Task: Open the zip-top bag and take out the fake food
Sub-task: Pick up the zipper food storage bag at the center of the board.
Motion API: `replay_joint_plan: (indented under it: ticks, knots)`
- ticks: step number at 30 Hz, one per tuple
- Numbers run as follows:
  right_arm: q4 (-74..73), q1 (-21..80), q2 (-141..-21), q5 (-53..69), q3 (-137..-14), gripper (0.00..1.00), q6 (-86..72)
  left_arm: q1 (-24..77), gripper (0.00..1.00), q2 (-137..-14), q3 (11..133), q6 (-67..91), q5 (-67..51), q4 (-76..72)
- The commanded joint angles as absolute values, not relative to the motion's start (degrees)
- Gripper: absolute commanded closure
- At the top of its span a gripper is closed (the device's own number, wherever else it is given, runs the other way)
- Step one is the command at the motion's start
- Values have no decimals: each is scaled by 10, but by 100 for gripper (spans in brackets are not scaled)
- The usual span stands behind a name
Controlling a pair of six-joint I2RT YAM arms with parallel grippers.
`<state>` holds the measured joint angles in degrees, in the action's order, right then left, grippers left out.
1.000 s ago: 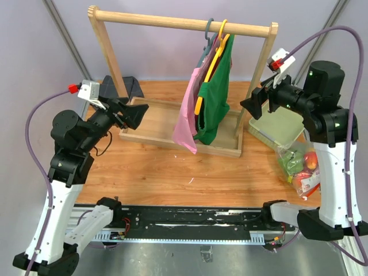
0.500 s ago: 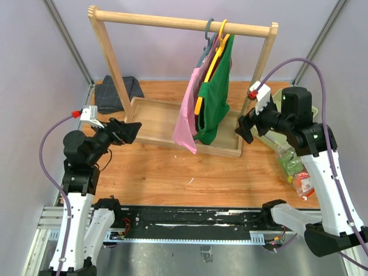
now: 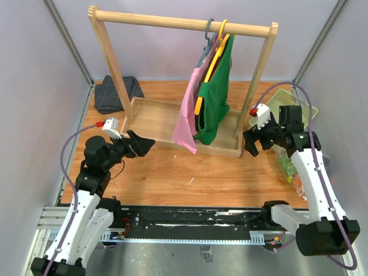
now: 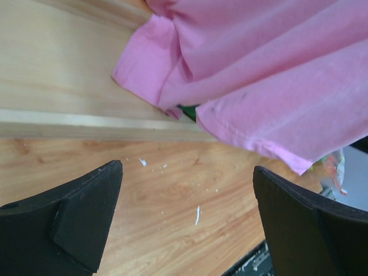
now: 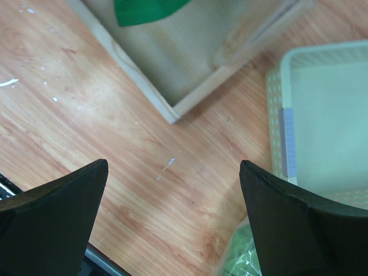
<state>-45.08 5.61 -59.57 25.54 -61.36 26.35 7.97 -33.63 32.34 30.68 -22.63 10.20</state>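
The zip-top bag (image 3: 289,165) lies at the table's right edge, mostly hidden under my right arm. Green and red fake food (image 3: 286,163) shows through its clear plastic. A crinkly green-filled corner of the bag (image 5: 244,260) shows at the bottom of the right wrist view. My right gripper (image 3: 250,143) hangs open just left of the bag, over bare wood (image 5: 172,164). My left gripper (image 3: 142,145) is open over the table's left half, far from the bag, with nothing between its fingers (image 4: 187,167).
A wooden clothes rack (image 3: 172,23) with a tray base (image 3: 155,118) stands mid-table, with a pink garment (image 4: 259,75) and a green garment (image 3: 217,92) hanging on it. A pale green basket (image 5: 322,115) sits behind the bag. Dark folded cloth (image 3: 117,92) lies back left.
Both arms have dropped from a raised pose toward the table. The left gripper came almost straight down, and the right gripper came down beside the tray's right corner. Both stayed open.
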Motion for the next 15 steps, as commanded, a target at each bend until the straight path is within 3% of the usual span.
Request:
replay_joint_plan:
  ticks: [1, 8, 15]
  knots:
    - [-417, -23, -610, 311, -600, 2, 270, 110, 1, -323, 273, 338, -225, 48]
    - [-385, -104, -614, 273, -587, 2, 256, 121, 1, -300, 172, 406, -238, -39]
    - [-385, -157, -615, 147, -593, 2, 265, 123, 1, -315, 140, 440, -258, -130]
